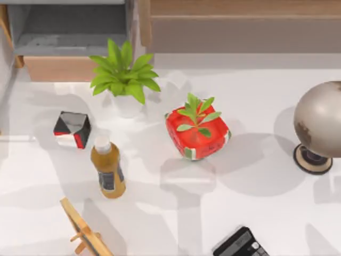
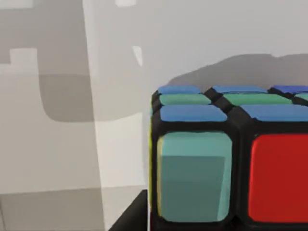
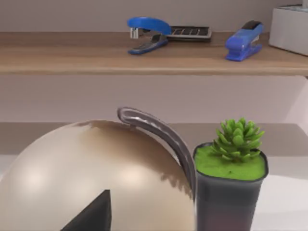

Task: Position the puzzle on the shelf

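White table (image 1: 160, 213) holds a leafy pot plant (image 1: 123, 74), a red cube planter (image 1: 197, 132), a brown bottle (image 1: 108, 169) and a globe (image 1: 319, 125). The long wooden shelf (image 1: 240, 9) runs along the back, toward the right. The puzzle (image 2: 226, 159) sits on the table very close to the left gripper (image 2: 127, 216), and part of it is cut off. I cannot tell if that gripper is open or closed. The right gripper (image 3: 91, 214) is near the globe, a dark bit, hard to make out.

Top view overhead; right wrist level, close in front of globe (image 3: 91, 178), shared.
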